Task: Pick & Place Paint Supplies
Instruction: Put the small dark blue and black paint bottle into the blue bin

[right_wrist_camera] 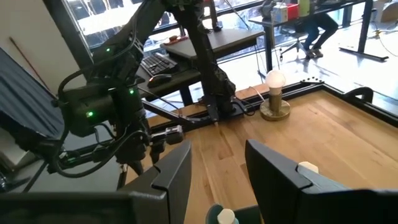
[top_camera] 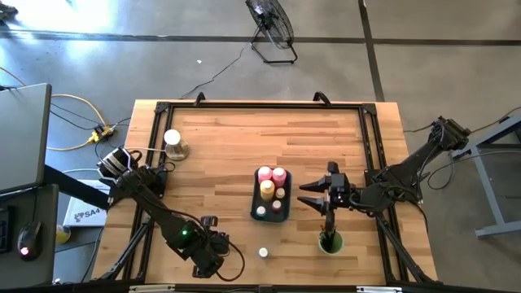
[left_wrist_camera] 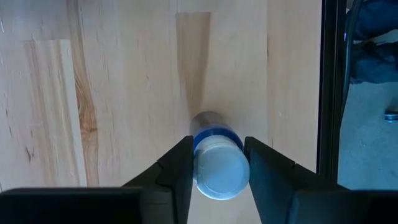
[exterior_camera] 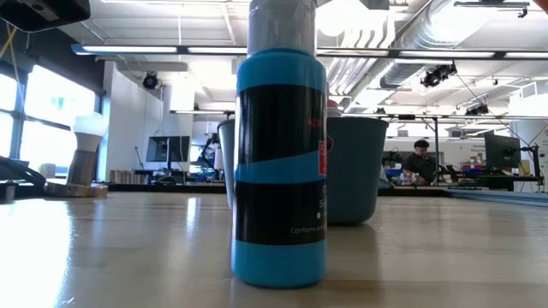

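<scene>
Over at 7 o'clock from the blue-grey tray (top_camera: pixel 254 203), close to the counter (top_camera: pixel 212 155) edge: left gripper (left_wrist_camera: pixel 217 142) down on a blue bottle (left_wrist_camera: pixel 217 168) with a pale cap. Fingers (left_wrist_camera: pixel 180 165) narrow, one on each side, pressing on the bottle just under the cap, as far as can be seen. Bottle upright, bottom on the wood, not in the tray yet. Already in the tray: pink bottles (top_camera: pixel 271 174), a yellow bottle (top_camera: pixel 267 190) and tiny jars. One more blue bottle (top_camera: pixel 263 253) alone on the wood at 6 o'clock from the tray. At 3 o'clock from the tray, up over the green cup (top_camera: pixel 330 242): right gripper (right_wrist_camera: pixel 217 146), fingers part open, holding nothing, waiting. Could go wrong from here: a grip so high up may let the smooth, round bottle swing or slip out on the way up. Could also tip and roll off, being so near the edge. Could bump the lone bottle on the way to the tray. Not much room left in the tray either, so a crooked drop may knock the others over.
</scene>
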